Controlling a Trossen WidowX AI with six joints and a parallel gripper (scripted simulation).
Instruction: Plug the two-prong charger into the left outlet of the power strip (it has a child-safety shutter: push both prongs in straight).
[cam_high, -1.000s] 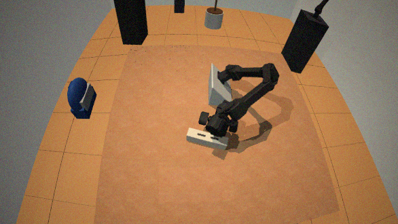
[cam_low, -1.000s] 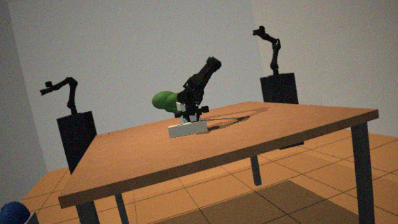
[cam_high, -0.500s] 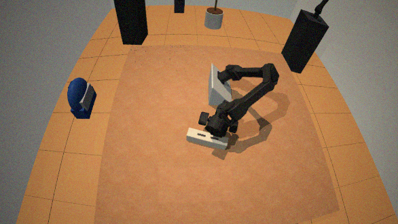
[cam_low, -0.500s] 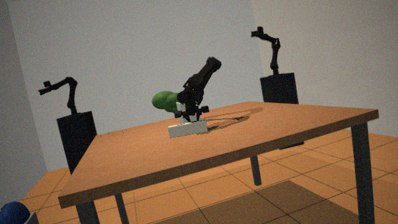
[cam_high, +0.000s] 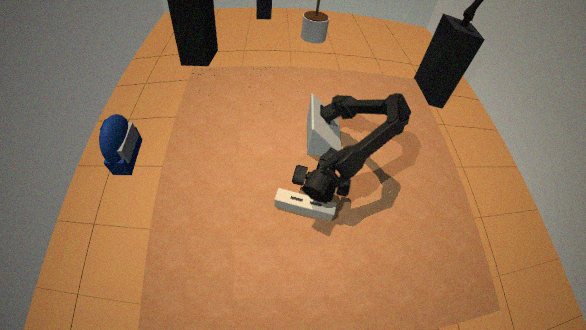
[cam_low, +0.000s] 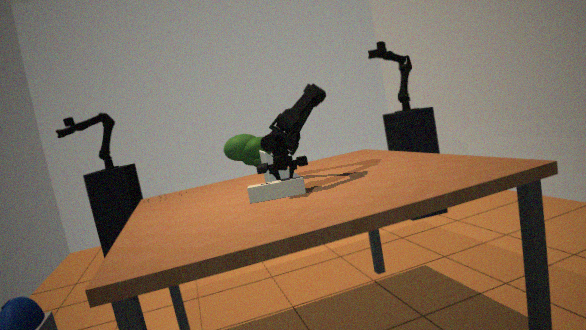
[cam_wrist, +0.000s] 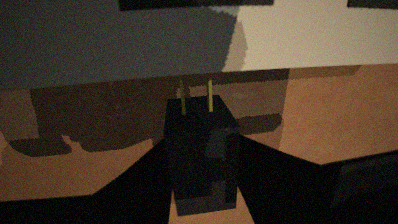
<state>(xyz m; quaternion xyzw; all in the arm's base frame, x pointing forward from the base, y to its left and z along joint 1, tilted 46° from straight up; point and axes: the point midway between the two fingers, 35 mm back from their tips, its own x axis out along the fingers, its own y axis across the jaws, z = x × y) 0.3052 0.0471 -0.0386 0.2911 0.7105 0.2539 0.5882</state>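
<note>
The black charger (cam_wrist: 202, 150) is between the gripper's fingers in the wrist view, its two brass prongs (cam_wrist: 210, 96) pointing toward the power strip. The gripper (cam_low: 284, 172) (cam_wrist: 204, 160) is shut on it. The white power strip (cam_high: 300, 207) (cam_low: 275, 192) (cam_wrist: 310, 42) lies on the table. In the wrist view the prong tips show just short of the strip's near edge, with the dark slots of one outlet (cam_wrist: 195, 6) beyond, roughly in line with them. In the top view the gripper covers part of the strip's right half; the left-hand slots (cam_high: 296, 198) show. The charger is hidden there.
A grey-white wedge-shaped stand (cam_high: 316, 137) is behind the strip, close to the arm. The wooden table (cam_high: 225, 250) (cam_low: 200, 230) bears the arm's shadow. Away from the table are dark pedestals (cam_high: 195, 35) (cam_low: 115, 195), a blue object (cam_high: 114, 140), a planter (cam_high: 315, 31) and green foliage (cam_low: 242, 147).
</note>
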